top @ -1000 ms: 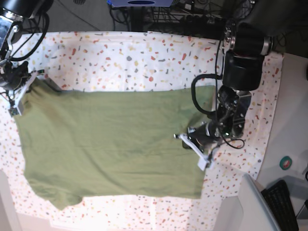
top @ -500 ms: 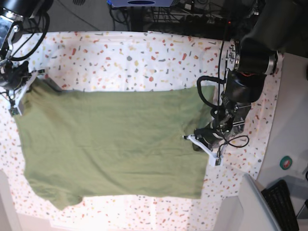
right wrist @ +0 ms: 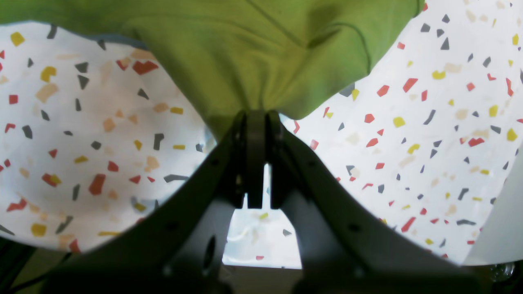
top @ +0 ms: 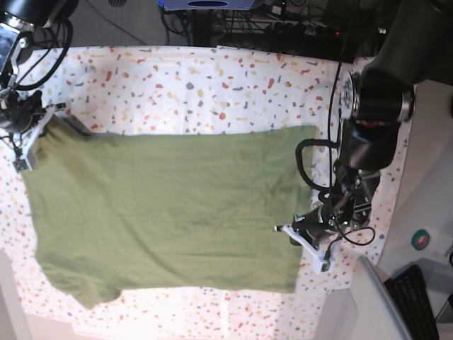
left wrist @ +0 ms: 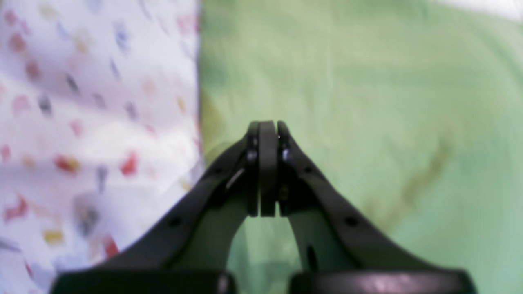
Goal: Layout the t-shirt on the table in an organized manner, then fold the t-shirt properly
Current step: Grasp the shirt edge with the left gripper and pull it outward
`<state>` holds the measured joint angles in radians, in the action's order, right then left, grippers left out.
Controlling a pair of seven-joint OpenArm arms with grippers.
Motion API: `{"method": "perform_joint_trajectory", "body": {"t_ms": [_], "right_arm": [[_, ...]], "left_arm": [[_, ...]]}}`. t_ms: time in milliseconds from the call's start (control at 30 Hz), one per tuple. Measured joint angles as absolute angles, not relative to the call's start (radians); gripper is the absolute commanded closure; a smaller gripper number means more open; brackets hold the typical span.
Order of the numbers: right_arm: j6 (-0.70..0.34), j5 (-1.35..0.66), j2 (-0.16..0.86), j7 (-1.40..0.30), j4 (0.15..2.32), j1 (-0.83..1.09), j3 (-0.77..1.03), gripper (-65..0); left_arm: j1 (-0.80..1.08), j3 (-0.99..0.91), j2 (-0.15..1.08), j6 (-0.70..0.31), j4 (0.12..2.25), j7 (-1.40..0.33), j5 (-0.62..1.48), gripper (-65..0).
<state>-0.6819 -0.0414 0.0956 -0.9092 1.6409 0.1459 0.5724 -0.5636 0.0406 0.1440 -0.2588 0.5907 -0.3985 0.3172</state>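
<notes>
On table point(top: 212, 78): t-shirt point(top: 163, 205) flat, right tool point(right wrist: 256, 116) pinching corner.

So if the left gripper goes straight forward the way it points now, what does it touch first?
Most likely the t-shirt. The shut left gripper points over green fabric just inside its edge, with the table to one side. How far above the cloth it sits is unclear.

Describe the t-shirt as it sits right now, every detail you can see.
The t-shirt is plain olive green, soft-looking fabric, spread nearly flat on the speckled table with light creases. One sleeve sticks out at the base view's lower left. The right end effector, shut, pinches a bunched fold at the shirt's edge, by the upper left corner. The left end effector, shut, sits at the opposite edge, gripping no cloth.
</notes>
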Motion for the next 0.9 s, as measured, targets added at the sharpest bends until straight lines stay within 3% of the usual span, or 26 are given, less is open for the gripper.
{"method": "perform_joint_trajectory", "body": {"t_ms": [133,233,433,567,900], "right_arm": [[-0.682,-0.041,0.096,-0.910,1.640,0.146,0.573,0.0],[-0.682,-0.043,0.096,-0.910,1.639,0.145,0.572,0.0],[-0.682,-0.044,0.096,-0.909,1.639,0.145,0.572,0.0],[-0.682,-0.041,0.095,-0.910,1.639,0.150,0.572,0.0],[-0.682,-0.044,0.064,-0.905,1.557,0.157,0.581,0.0]], "left_arm": [[-0.266,0.045,0.140,-0.265,1.081,-0.596,0.432,0.0],[-0.108,0.050,0.139,-0.273,1.269,-0.649,0.446,0.0],[-0.113,0.041,0.150,-0.255,1.111,-0.600,0.436,0.0],[-0.095,0.043,0.173,-0.289,0.990,-0.418,0.478,0.0],[-0.047,0.043,0.251,-0.326,0.974,-0.358,0.521,0.0]]}}
